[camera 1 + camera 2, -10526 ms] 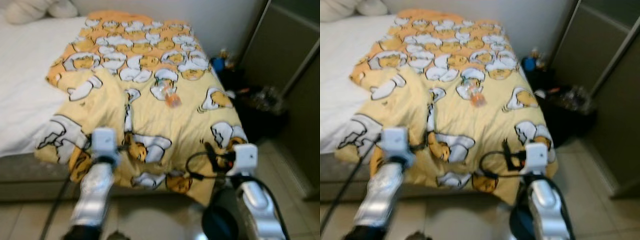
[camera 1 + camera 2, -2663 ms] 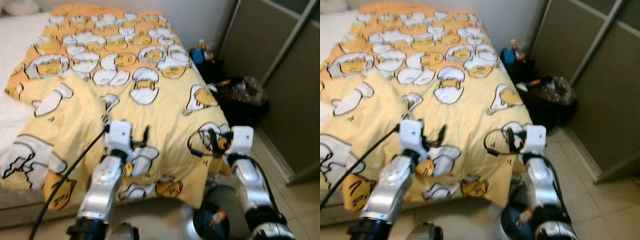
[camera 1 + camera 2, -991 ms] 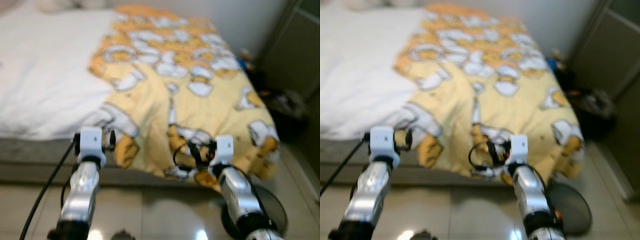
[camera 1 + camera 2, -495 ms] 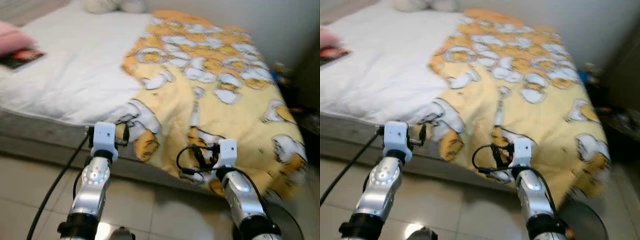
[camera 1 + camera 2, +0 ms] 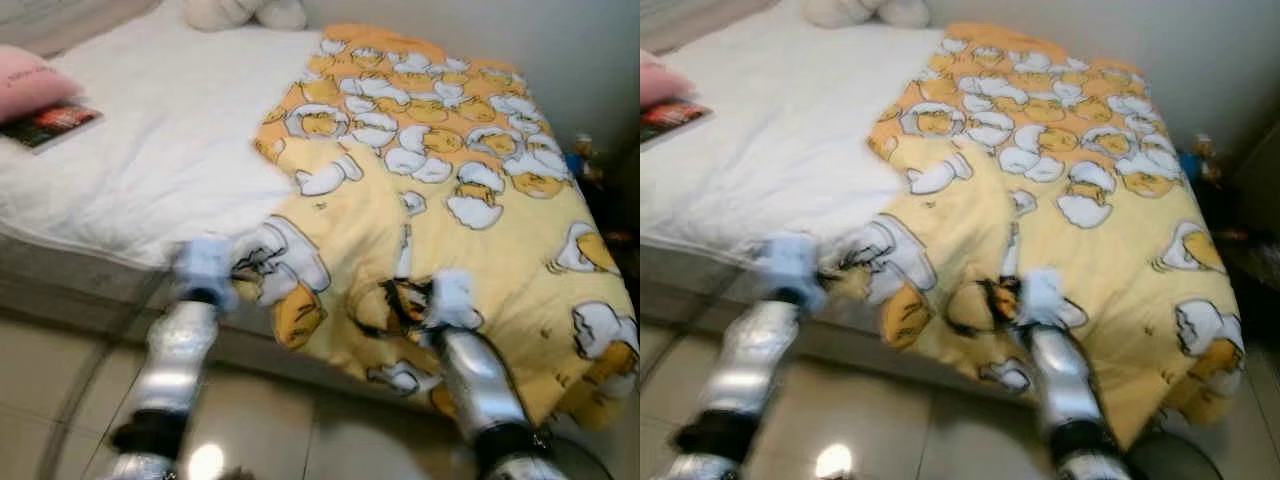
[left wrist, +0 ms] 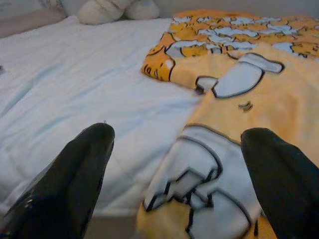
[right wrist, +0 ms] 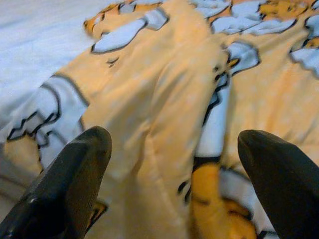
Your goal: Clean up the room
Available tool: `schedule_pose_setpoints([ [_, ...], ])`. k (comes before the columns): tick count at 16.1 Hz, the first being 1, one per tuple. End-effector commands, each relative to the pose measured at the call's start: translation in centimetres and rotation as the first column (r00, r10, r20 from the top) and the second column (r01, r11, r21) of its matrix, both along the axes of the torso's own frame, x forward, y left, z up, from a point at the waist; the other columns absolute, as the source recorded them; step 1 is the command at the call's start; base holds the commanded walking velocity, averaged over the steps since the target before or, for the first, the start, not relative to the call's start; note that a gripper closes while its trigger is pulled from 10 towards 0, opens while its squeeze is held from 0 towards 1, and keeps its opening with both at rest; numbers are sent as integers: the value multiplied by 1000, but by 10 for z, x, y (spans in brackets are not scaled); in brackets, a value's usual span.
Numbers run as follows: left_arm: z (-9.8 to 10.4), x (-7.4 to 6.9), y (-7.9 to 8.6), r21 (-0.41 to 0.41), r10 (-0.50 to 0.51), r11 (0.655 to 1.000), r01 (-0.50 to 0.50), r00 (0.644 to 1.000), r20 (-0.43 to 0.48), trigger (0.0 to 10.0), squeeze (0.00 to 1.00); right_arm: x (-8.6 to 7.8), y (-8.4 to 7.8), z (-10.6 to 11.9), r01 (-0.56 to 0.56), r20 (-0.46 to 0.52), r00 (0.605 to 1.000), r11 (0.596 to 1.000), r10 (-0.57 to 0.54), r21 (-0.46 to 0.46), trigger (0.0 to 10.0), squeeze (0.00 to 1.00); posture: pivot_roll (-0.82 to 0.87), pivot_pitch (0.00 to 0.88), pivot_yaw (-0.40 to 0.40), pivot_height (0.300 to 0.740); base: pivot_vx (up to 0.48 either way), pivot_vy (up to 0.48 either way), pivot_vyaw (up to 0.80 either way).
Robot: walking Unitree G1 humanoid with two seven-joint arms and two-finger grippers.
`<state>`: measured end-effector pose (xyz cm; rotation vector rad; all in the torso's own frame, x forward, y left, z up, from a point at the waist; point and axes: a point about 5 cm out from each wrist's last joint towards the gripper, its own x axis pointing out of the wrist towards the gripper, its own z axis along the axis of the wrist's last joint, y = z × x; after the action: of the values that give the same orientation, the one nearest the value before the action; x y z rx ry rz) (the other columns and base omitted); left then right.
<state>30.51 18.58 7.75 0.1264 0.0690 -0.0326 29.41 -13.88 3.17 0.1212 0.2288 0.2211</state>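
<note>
A bed [image 5: 130, 180] with a white sheet [image 6: 75, 84] stands on a pale tiled floor [image 5: 60, 370] against a light wall [image 5: 560, 40]. A yellow and orange blanket [image 5: 450, 200] with cartoon egg prints covers the bed's right half and hangs over its foot edge. A pale plush toy lies at the bed's far edge. A pink cushion [image 5: 30, 85] sits at the far left edge, touching a dark book [image 5: 50, 125] just beside it.
</note>
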Motion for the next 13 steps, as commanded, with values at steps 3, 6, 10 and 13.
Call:
schedule_pose_setpoints([
  [3, 1, 3, -21, -22, -68, 997, 68, 998, 9, 10000, 0, -6, -15, -5, 39, -18, 999, 999, -39, -21, 10000, 0, 152, 0, -75, 740, 286, 257, 0],
  [6, 2, 5, -20, 3, -80, 997, 80, 997, 11, 10000, 0, -6, -15, -4, 35, -7, 999, 999, -35, -25, 10000, 0, 146, 0, -71, 740, 0, 480, 0],
  [10, 3, 10, -22, -14, -106, 994, 106, 994, 1, 10000, 0, -7, -16, -3, 45, 4, 999, 999, -45, -23, 10000, 0, 136, 0, -65, 740, 0, 480, 0],
  [13, -3, 17, -24, 32, -114, 993, 117, 992, -61, 10000, 0, -9, -15, -5, 49, -15, 999, 998, -50, -29, 10000, 0, 127, 0, -61, 740, 0, 480, -433],
])
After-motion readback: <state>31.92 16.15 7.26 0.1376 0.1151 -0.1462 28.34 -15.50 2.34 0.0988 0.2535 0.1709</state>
